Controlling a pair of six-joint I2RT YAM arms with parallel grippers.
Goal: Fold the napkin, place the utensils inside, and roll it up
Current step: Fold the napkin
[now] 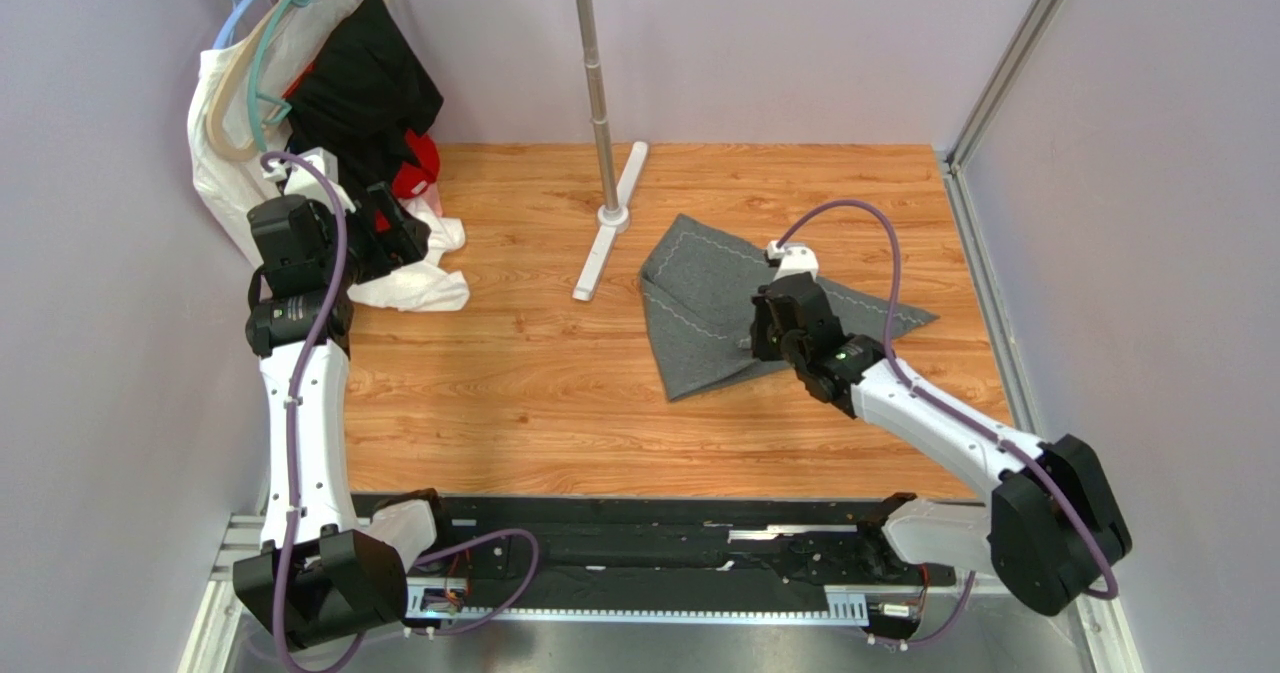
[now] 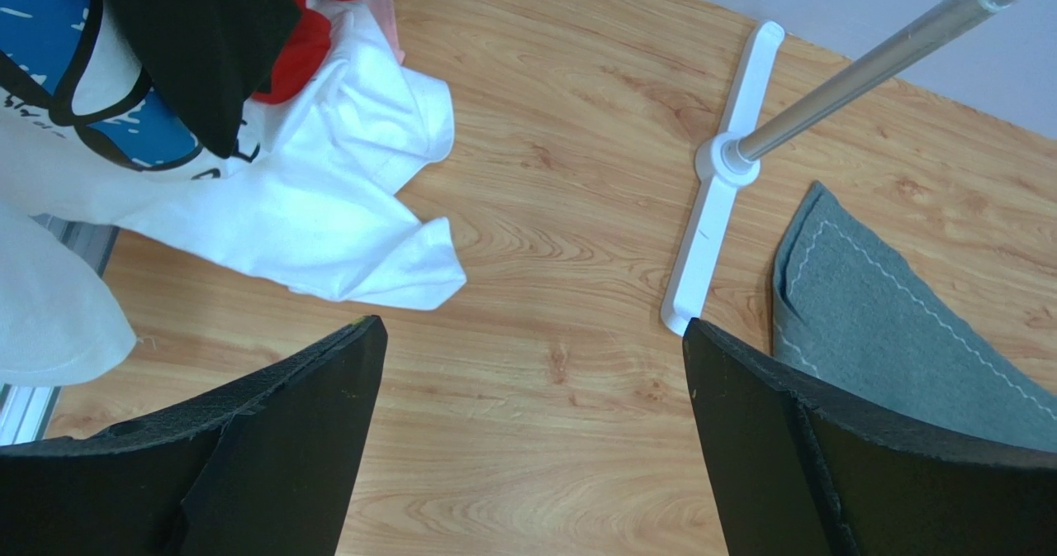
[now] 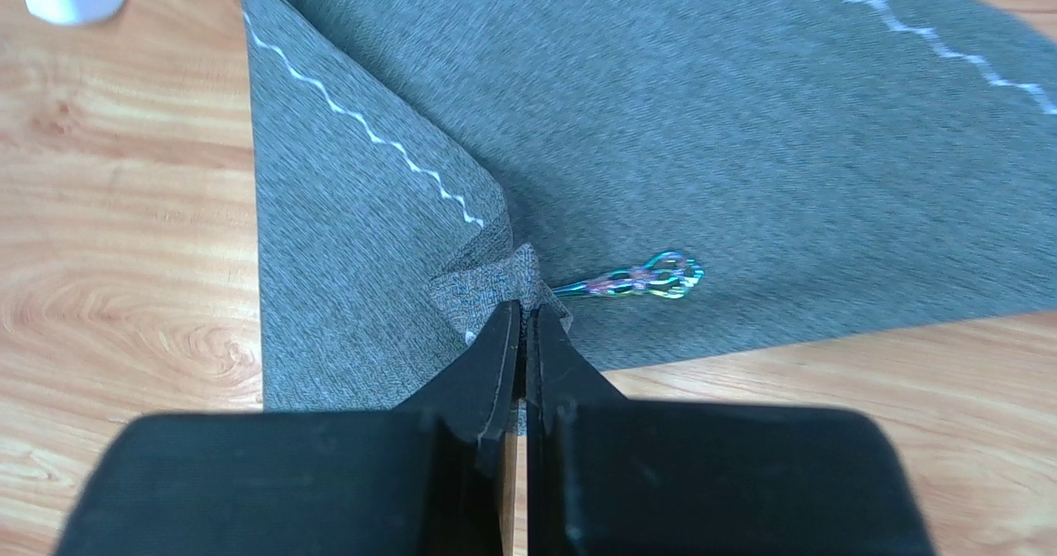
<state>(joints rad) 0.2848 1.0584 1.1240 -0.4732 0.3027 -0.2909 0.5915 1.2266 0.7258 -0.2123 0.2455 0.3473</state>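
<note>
The pale wood-grain table surface [image 1: 526,388] carries everything. On its right half, between the middle and the right edge, lies the dark grey felt-like napkin with a pale stitched line [image 1: 699,313]. Its left side is folded over onto itself, and the right arm hides part of its middle from above.

At the far-left corner hangs a bundle of white, black and red clothes on hangers [image 1: 323,118]. Its lower white folds rest on the wood and its top is cut off.

A grey metal pole on a white bar-shaped foot [image 1: 609,208] stands near the far edge, just left of the napkin.

The left gripper [image 2: 531,333] hovers beside the clothes, jaws spread wide and grasping nothing.

The right gripper [image 3: 527,333] is clenched on a small turned-up flap of the napkin.

Just beside that flap pokes out an iridescent looped metal utensil handle [image 3: 639,277]. The rest is under the cloth, so its kind cannot be told.
</note>
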